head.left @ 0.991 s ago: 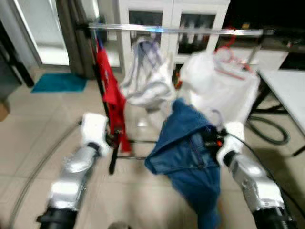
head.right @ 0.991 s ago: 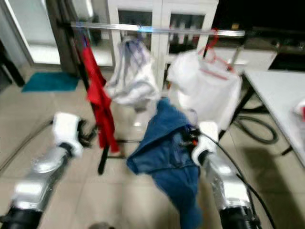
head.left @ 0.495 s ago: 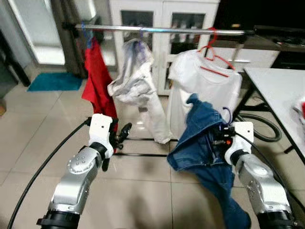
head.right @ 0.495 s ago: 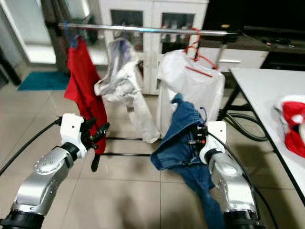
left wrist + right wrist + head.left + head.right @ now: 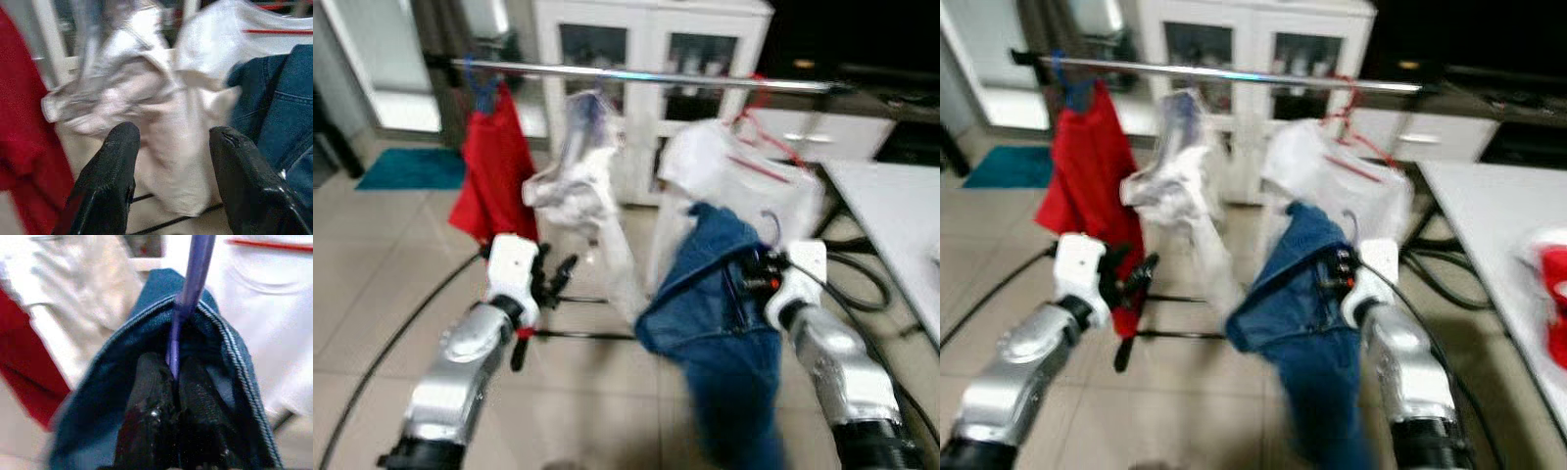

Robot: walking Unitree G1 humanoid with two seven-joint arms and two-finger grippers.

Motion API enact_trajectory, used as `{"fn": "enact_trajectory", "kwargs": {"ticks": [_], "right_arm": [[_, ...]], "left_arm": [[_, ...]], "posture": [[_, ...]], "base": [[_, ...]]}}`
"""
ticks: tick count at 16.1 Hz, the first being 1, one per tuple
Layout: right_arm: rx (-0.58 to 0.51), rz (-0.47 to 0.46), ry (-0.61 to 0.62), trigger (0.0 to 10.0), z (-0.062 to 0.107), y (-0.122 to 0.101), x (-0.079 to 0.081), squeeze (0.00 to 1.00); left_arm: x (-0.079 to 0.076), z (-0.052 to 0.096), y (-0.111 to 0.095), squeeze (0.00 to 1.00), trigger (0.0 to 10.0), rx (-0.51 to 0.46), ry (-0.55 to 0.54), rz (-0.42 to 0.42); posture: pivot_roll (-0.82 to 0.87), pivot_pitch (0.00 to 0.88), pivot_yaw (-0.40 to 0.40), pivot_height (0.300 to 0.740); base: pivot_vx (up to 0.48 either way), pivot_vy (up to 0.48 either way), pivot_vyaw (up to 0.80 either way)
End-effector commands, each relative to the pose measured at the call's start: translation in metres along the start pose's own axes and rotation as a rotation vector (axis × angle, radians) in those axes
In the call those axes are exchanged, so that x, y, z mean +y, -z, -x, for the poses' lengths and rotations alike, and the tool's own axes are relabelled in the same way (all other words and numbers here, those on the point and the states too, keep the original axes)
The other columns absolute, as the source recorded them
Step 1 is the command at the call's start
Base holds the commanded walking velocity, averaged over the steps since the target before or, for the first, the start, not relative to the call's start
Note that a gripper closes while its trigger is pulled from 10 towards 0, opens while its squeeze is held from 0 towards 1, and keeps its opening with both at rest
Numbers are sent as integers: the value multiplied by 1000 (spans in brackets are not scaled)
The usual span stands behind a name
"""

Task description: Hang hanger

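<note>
A purple hanger carries blue denim jeans, and my right gripper is shut on the hanger's neck, holding it below and in front of the silver clothes rail. The hook points up, well under the rail. On the rail hang a red garment, a grey-white garment and a white shirt on a red hanger. My left gripper is open and empty, raised in front of the red garment, its black fingers apart.
A white cabinet with glass doors stands behind the rail. A white table is on the right with a red thing on it. Black cables lie on the tiled floor; a teal mat is at far left.
The view has shifted and blurred as the camera moved. The jeans on the hanger sit at about the same height against the rack. Both grippers keep their states.
</note>
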State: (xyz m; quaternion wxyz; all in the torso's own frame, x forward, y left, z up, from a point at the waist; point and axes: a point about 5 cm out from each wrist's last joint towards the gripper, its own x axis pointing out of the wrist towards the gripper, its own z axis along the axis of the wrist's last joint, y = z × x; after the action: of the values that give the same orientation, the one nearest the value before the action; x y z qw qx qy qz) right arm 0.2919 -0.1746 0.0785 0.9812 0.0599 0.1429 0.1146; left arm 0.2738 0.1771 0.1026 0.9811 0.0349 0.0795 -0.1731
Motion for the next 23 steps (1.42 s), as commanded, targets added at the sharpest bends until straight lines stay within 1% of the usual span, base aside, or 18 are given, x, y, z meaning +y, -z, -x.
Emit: {"fn": "enact_trajectory", "kwargs": {"ticks": [1, 4, 6, 8, 9, 12, 13, 15, 17, 18, 19, 20, 22, 23], "right_arm": [[-30, 9, -5, 10000, 1, -10, -6, 0], [-14, 13, -94, 10000, -2, -13, 3, 0], [-7, 86, -129, 10000, -6, -18, 10, 0], [-15, 99, -158, 10000, -9, -24, 18, 0], [-21, 92, -155, 10000, -10, -26, 19, 0], [-39, 57, -127, 10000, -12, -39, 18, 0], [-43, 68, -121, 10000, -12, -42, 18, 0], [-48, 88, -94, 10000, -14, -51, 20, 0], [-59, 105, -33, 10000, -14, -61, 15, 0], [-89, 157, 4, 10000, -15, -70, 11, 0], [-100, 183, 14, 10000, -15, -73, 11, 0], [-141, 205, 51, 10000, -17, -82, 9, 0], [-188, 161, 83, 10000, -18, -92, 9, 0], [-229, 128, 115, 10000, -19, -101, 8, 0]], "left_arm": [[-3, -2, -3, 0, 10000, -8, 17, -2], [-1, 1, -4, 0, 10000, -1, 32, -16], [-1, 3, -5, 0, 10000, 5, 45, -29], [-2, 4, -5, 0, 10000, 8, 59, -40], [-3, 5, -6, 0, 10000, 9, 63, -44], [-3, 6, -6, 0, 10000, 20, 77, -65], [-3, 6, -6, 0, 10000, 24, 80, -71], [-4, 7, -5, 0, 10000, 49, 100, -88], [-6, 8, -5, 0, 10000, 68, 128, -120], [-10, 10, -8, 0, 10000, 63, 167, -134], [-12, 10, -10, 0, 10000, 53, 196, -131], [-20, 12, -16, 0, 10000, 32, 273, -100], [-29, 14, -26, 0, 10000, -29, 360, -111], [-38, 16, -33, 0, 10000, -58, 444, -96]], "posture": [[46, 0, -27, 740], [53, 0, -28, 740], [61, 0, -35, 740], [64, 0, -39, 740], [66, 0, -41, 740], [70, 0, -44, 740], [70, 0, -44, 740], [72, 0, -51, 740], [81, 0, -60, 740], [80, 0, -59, 740], [80, 0, -58, 740], [79, 0, -58, 740], [78, 0, -58, 740], [79, 0, -57, 740]], "base": [[480, 0, 0], [477, 0, 0], [480, 0, 0], [476, 0, 800], [472, 0, 800], [472, 0, 0], [472, 0, 0], [0, 0, 0], [0, 0, 0], [0, 0, 0], [0, 0, 0], [0, 0, 0], [0, 0, 0], [0, 0, 0]]}}
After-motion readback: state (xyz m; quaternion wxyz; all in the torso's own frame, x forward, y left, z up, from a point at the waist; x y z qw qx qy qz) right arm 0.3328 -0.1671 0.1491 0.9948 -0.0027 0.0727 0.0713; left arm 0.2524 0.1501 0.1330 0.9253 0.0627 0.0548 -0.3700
